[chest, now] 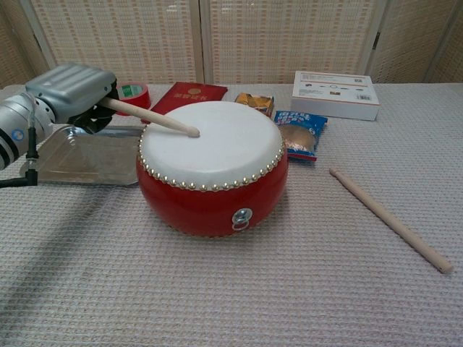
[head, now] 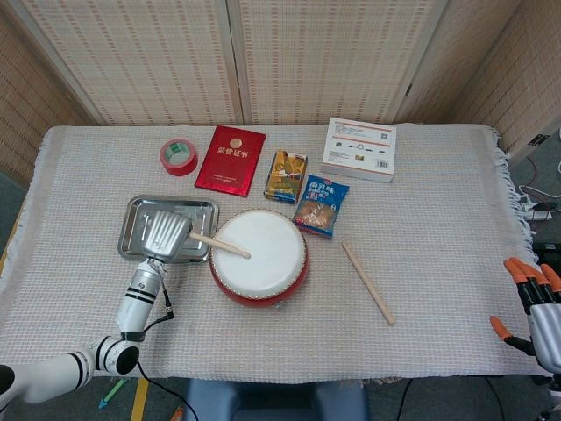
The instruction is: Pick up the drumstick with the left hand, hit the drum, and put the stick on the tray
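Note:
My left hand point(head: 164, 234) point(chest: 72, 90) hovers over the metal tray point(head: 134, 210) point(chest: 54, 163) and grips a wooden drumstick point(head: 219, 245) point(chest: 148, 116). The stick slants down to the right, and its tip touches the white skin of the red drum point(head: 259, 256) point(chest: 212, 160) near its left side. A second drumstick point(head: 368, 282) point(chest: 389, 219) lies loose on the cloth to the drum's right. My right hand point(head: 536, 309) shows only in the head view, at the table's far right edge, fingers apart and holding nothing.
Behind the drum lie a red tape roll point(head: 179, 156), a red booklet point(head: 230, 160), two snack packets point(head: 286, 175) point(head: 321, 205) and a white box point(head: 358, 149). The tray sits directly left of the drum, nearly touching it.

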You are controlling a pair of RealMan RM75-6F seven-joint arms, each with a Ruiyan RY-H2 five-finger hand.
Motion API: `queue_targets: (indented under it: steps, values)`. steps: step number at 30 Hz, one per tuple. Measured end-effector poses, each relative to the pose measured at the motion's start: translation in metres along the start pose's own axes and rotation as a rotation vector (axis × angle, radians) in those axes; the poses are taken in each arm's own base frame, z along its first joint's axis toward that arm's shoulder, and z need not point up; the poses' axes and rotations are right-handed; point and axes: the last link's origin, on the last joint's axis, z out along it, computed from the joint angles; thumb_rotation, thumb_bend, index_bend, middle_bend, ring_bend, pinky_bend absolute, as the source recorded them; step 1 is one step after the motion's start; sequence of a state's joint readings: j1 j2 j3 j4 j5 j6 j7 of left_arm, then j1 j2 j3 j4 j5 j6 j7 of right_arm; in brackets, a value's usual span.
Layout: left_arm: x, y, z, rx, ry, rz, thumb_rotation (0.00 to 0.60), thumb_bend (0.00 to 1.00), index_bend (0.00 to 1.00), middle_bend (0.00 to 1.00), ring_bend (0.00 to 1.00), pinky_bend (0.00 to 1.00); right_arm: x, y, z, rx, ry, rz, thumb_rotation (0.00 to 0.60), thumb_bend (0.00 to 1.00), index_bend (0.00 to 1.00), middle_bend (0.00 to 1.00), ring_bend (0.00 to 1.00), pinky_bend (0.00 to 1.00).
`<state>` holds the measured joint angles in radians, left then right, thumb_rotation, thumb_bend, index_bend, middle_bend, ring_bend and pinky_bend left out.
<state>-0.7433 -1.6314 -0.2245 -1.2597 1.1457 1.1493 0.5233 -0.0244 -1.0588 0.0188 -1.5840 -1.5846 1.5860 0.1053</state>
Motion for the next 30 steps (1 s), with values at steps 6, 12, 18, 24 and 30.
queue_targets:
  steps: [6,12,18,24,30]
  values:
    - [0.019,-0.016,0.012,0.123,-0.002,-0.332,0.6,0.79,1.0,1.0,1.0,1.0,0.0,0.001,0.0,0.0,0.002,0.001,0.6,0.26,0.0,0.06,0.0,0.01]
    - [0.012,-0.045,0.024,0.203,0.017,-0.241,0.6,0.78,1.0,1.0,1.0,1.0,0.0,0.003,0.0,-0.005,-0.001,0.001,0.6,0.26,0.0,0.06,0.0,0.01]
    - [-0.01,-0.078,0.036,0.275,-0.026,-0.108,0.6,0.78,1.0,1.0,1.0,1.0,-0.001,0.003,0.001,-0.013,-0.004,-0.001,0.6,0.26,0.0,0.06,0.0,0.01]
    - [-0.032,-0.082,0.046,0.289,-0.097,-0.046,0.6,0.76,1.0,1.0,1.0,1.0,-0.002,0.002,0.002,-0.014,-0.011,-0.004,0.6,0.26,0.0,0.06,0.0,0.01]
    - [-0.043,-0.079,0.054,0.282,-0.145,-0.017,0.6,0.72,1.0,1.0,1.0,1.0,-0.001,0.001,0.004,-0.026,-0.009,-0.014,0.6,0.26,0.0,0.06,0.0,0.01]
